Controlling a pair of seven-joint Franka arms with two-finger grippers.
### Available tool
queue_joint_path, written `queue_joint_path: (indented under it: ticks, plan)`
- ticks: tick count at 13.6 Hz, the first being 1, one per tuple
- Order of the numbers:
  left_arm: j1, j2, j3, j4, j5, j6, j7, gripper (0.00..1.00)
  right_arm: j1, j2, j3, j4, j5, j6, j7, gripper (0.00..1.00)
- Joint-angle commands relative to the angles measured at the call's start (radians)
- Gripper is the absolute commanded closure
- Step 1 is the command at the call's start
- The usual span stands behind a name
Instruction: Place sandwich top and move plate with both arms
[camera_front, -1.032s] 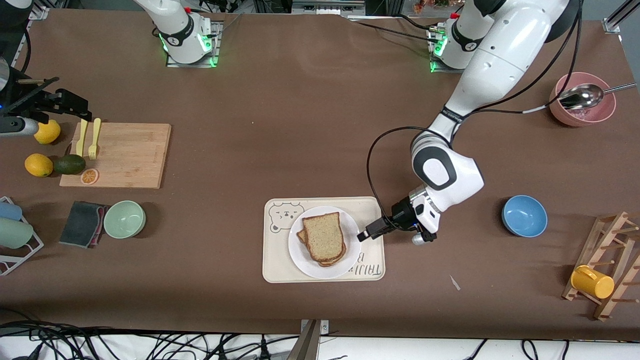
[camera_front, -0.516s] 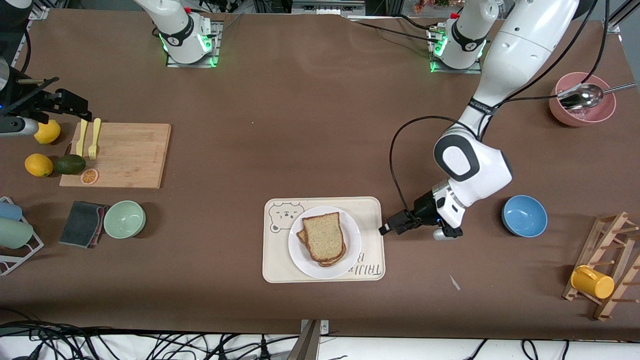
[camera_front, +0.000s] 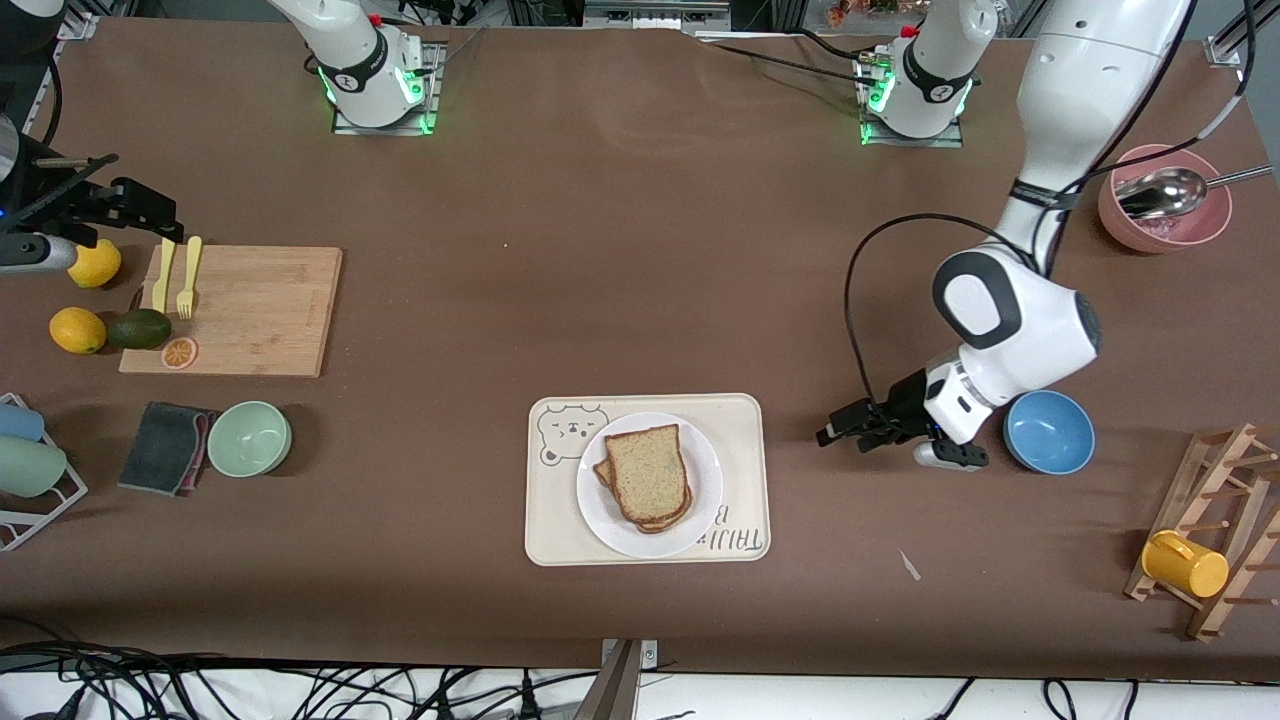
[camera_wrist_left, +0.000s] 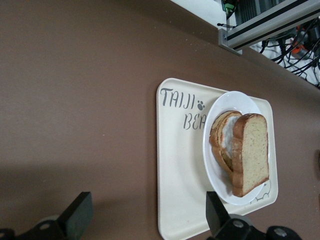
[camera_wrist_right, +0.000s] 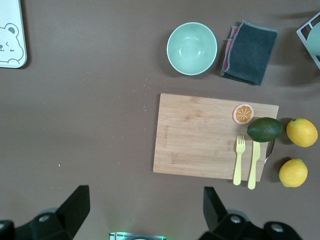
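Observation:
The sandwich top, a speckled light-brown slice, lies on the stacked bread on the white plate. The plate stands on the cream bear-printed tray. My left gripper is open and empty, low over bare table between the tray and the blue bowl. In the left wrist view the gripper is open, with the tray, the plate and the top slice ahead of it. My right gripper waits high over the cutting board's end. It is open and empty in the right wrist view.
A blue bowl sits right beside the left arm's wrist. A pink bowl with a spoon and a wooden rack with a yellow cup stand at that end. A cutting board, green bowl and cloth are at the right arm's end.
My left gripper has drawn back from the plate's edge, off the tray, toward the blue bowl. The bread, plate and right arm have not moved.

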Motion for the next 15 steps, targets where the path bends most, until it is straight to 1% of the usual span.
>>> queue_joint_path:
  ticks: [1,2,4,7,9,11,12,13,15]
  plan:
    - [0.001,-0.08,0.055,-0.033,0.197,-0.117,-0.103,0.0,-0.014,0.003,0.011,0.017,0.004,-0.016,0.012,0.0]
    - [0.0,-0.106,0.079,-0.03,0.291,-0.175,-0.144,0.0,-0.014,0.003,0.011,0.017,0.004,-0.016,0.012,0.0]
    - [0.009,-0.157,0.096,-0.03,0.473,-0.23,-0.224,0.0,-0.014,0.003,0.011,0.017,0.004,-0.015,0.012,0.0]
    - [0.029,-0.235,0.107,-0.019,0.658,-0.33,-0.362,0.0,-0.014,0.001,0.013,0.017,0.004,-0.015,0.012,0.0]
    - [0.035,-0.282,0.11,0.022,0.765,-0.425,-0.41,0.0,-0.014,0.003,0.011,0.017,0.004,-0.016,0.012,0.0]
    - [0.039,-0.306,0.124,0.096,0.822,-0.531,-0.431,0.0,-0.014,0.003,0.011,0.017,0.004,-0.015,0.012,0.0]
    - [0.047,-0.318,0.124,0.125,0.825,-0.575,-0.431,0.0,-0.014,0.003,0.013,0.017,0.004,-0.016,0.012,0.0]
    - [0.055,-0.338,0.124,0.14,0.825,-0.603,-0.431,0.0,-0.014,0.001,0.013,0.016,0.004,-0.016,0.012,0.0]
    - [0.072,-0.399,0.124,0.142,0.825,-0.645,-0.433,0.0,-0.014,0.001,0.014,0.016,0.004,-0.016,0.012,0.0]
